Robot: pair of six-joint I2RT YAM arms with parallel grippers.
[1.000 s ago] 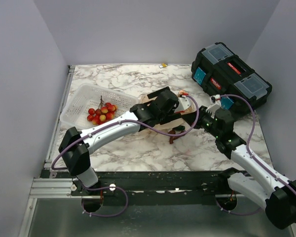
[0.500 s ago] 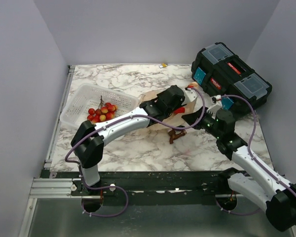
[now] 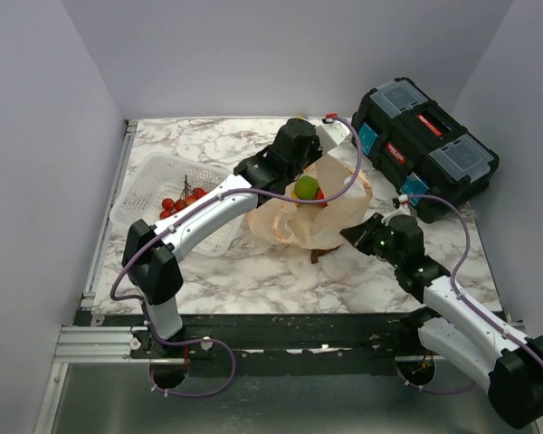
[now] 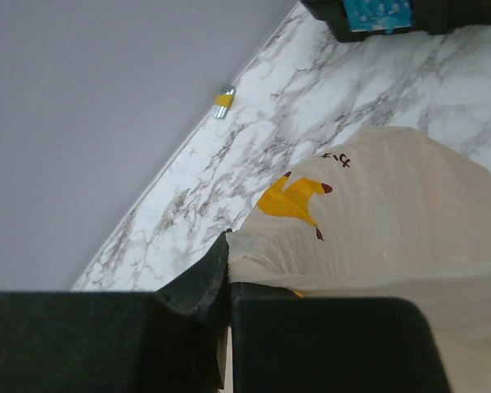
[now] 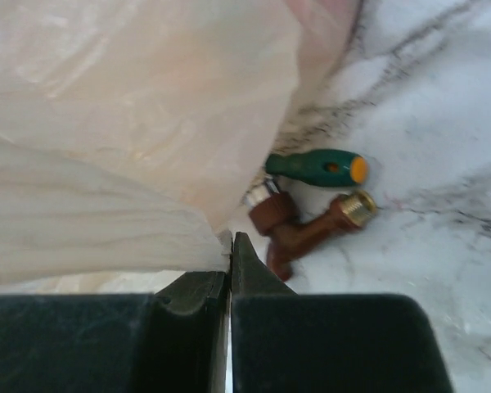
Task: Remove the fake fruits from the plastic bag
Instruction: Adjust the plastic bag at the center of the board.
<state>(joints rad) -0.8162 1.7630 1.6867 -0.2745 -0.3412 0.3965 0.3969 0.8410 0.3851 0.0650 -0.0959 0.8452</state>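
No text reads clean in any view.
- plastic bag (image 4: 393,229): yellow banana print (image 4: 290,199). Just above it there's a short run of dark red characters (image 4: 335,159), too small and creased to read.
- black toolbox (image 3: 475,176): red label strip (image 3: 428,122) on the lid and a second red label (image 3: 396,154) on the front by a teal panel. Both carry pale lettering, unresolved in the top view.
- small silver-and-yellow item (image 4: 223,101) at the wall: markings illegible.

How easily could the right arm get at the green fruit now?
Probably not: the right hand is shut on the plastic bag, while the green fruit lies in its open mouth. It would have to let go first.
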